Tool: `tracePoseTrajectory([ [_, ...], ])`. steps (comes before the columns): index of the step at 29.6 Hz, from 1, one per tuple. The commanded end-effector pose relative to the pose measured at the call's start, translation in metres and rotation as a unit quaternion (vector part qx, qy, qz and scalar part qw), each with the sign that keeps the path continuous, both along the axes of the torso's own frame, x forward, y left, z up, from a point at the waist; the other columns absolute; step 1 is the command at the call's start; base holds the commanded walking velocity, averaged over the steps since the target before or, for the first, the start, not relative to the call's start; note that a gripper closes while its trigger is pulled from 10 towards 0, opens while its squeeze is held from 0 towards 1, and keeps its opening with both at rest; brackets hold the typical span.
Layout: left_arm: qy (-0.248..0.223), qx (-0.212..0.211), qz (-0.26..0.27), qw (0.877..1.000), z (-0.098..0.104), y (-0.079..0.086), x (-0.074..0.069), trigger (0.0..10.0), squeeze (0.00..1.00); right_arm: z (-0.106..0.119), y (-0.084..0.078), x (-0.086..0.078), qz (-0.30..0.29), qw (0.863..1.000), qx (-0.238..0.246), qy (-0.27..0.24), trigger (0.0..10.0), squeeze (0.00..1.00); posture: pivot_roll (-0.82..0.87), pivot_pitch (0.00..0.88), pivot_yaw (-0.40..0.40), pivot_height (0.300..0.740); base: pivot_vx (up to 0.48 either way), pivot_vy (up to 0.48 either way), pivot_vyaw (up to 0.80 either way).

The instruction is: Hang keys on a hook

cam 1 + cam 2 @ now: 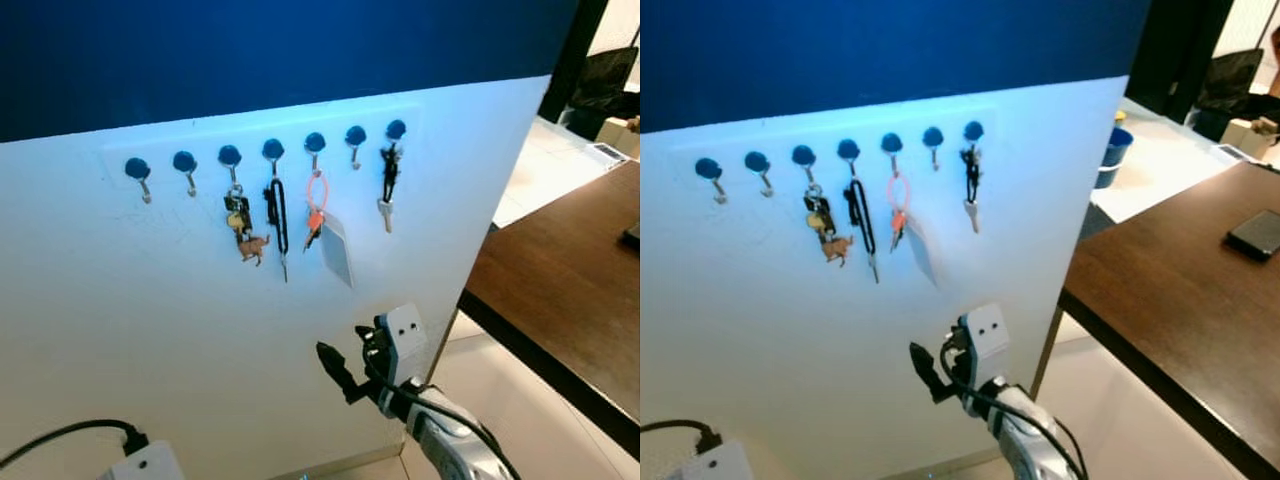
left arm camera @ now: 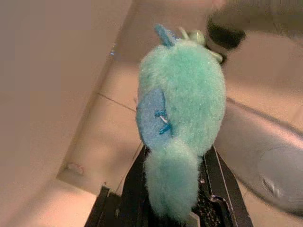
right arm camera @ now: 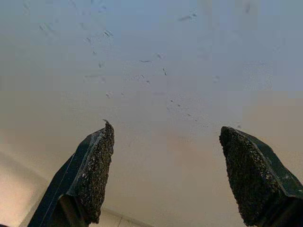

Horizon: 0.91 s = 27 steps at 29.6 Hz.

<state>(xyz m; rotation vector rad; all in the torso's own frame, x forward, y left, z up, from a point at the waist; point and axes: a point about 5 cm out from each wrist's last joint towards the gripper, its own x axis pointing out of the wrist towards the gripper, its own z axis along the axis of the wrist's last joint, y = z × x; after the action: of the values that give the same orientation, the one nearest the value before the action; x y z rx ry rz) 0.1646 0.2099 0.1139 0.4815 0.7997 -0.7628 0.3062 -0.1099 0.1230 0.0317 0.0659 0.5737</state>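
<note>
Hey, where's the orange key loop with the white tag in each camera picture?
Left eye view: orange key loop hangs on the fifth hook from the left, mid-row.
Right eye view: same hook, left of centre.
Left wrist view: faces the teal fluffy charm instead.
Right wrist view: faces bare white wall instead.
Shared landmark: black key set on the rightmost hook.

Silver right arm, black cable, black right pincer (rough-textured pads)

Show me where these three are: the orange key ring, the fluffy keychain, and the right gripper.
orange key ring [image 1: 316, 191], left eye view, on its loop below the hook.
fluffy keychain [image 2: 182, 113], left wrist view, middle of its teal body.
right gripper [image 3: 165, 175], right wrist view, midway between the fingertips.
</note>
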Motion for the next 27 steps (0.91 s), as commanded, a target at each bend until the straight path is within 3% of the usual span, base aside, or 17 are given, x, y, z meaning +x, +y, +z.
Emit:
tracePoseTrajectory([
  [1,0.014,-0.014,-0.002,1.0,-0.002,-0.003,-0.003,10.0,0.0,-0.004,0.002,-0.002,0.004,1.0,-0.003,0.005,10.0,0.0,-0.19,0.069,0.125,0.74,0.0,0.0,0.0],
  [2,0.014,-0.014,-0.002,1.0,-0.002,-0.003,-0.003,10.0,0.0,-0.004,0.002,-0.002,0.004,1.0,-0.003,0.005,10.0,0.0,-0.19,0.069,0.125,0.74,0.0,0.0,0.0],
  [4,-0.002,-0.11,0.009,0.994,0.005,-0.021,0.004,10.0,0.0,-0.003,0.001,-0.001,0.005,1.0,-0.004,0.005,10.0,0.0,-0.2,0.07,0.125,0.74,0.0,0.0,0.0],
  [5,-0.002,-0.11,0.009,0.994,0.005,-0.021,0.004,10.0,0.0,-0.003,0.001,-0.001,0.005,1.0,-0.004,0.005,10.0,0.0,-0.2,0.07,0.125,0.74,0.0,0.0,0.0],
  [7,-0.027,-0.167,0.02,0.985,0.015,-0.03,0.011,10.0,0.0,-0.003,0.001,-0.001,0.005,1.0,-0.004,0.004,10.0,0.0,-0.2,0.07,0.125,0.74,0.0,0.0,0.0],
  [10,-0.029,-0.175,0.022,0.984,0.017,-0.031,0.012,10.0,0.0,-0.003,0.001,-0.001,0.005,1.0,-0.004,0.004,10.0,0.0,-0.2,0.07,0.125,0.74,0.0,0.0,0.0],
  [12,-0.062,-0.222,0.039,0.972,0.031,-0.033,0.022,10.0,0.0,-0.003,0.001,-0.002,0.006,1.0,-0.004,0.005,10.0,0.0,-0.2,0.067,0.126,0.74,0.0,0.0,0.0],
  [13,-0.062,-0.222,0.039,0.972,0.031,-0.033,0.022,10.0,0.0,-0.003,0.001,-0.002,0.006,1.0,-0.004,0.005,10.0,0.0,-0.2,0.067,0.126,0.74,0.0,0.0,0.0],
  [16,-0.141,-0.303,0.056,0.941,0.058,-0.035,0.036,10.0,0.0,-0.004,0.001,-0.002,0.006,1.0,-0.004,0.004,10.0,0.0,-0.2,0.067,0.126,0.74,0.0,0.0,0.0],
  [19,-0.155,-0.318,0.06,0.933,0.063,-0.034,0.038,10.0,0.0,-0.003,0.001,-0.001,0.005,1.0,-0.004,0.004,10.0,0.0,-0.2,0.067,0.126,0.74,0.0,0.0,0.0],
  [20,-0.193,-0.34,0.068,0.918,0.073,-0.032,0.043,10.0,0.0,-0.003,0.001,-0.001,0.005,1.0,-0.005,0.004,10.0,0.0,-0.2,0.067,0.126,0.74,0.0,0.0,0.0],
  [22,-0.193,-0.34,0.068,0.918,0.073,-0.032,0.043,10.0,0.0,-0.003,0.001,-0.001,0.005,1.0,-0.005,0.004,10.0,0.0,-0.2,0.067,0.126,0.74,0.0,0.0,0.0],
  [23,-0.228,-0.358,0.077,0.902,0.082,-0.03,0.047,10.0,0.0,-0.003,0.0,-0.001,0.005,1.0,-0.005,0.003,10.0,0.0,-0.2,0.06,0.127,0.74,0.0,0.0,0.0],
  [24,-0.228,-0.358,0.077,0.902,0.082,-0.03,0.047,10.0,0.0,-0.003,0.0,-0.001,0.005,1.0,-0.005,0.003,10.0,0.0,-0.2,0.06,0.127,0.74,0.0,0.0,0.0],
  [26,-0.304,-0.393,0.082,0.864,0.104,-0.025,0.051,10.0,0.0,-0.004,0.0,-0.001,0.005,1.0,-0.005,0.003,10.0,0.0,-0.2,0.055,0.127,0.74,0.0,0.0,0.0],
  [27,-0.304,-0.393,0.082,0.864,0.104,-0.025,0.051,10.0,0.0,-0.004,0.0,-0.001,0.005,1.0,-0.005,0.003,10.0,0.0,-0.2,0.055,0.127,0.74,0.0,0.0,0.0],
])
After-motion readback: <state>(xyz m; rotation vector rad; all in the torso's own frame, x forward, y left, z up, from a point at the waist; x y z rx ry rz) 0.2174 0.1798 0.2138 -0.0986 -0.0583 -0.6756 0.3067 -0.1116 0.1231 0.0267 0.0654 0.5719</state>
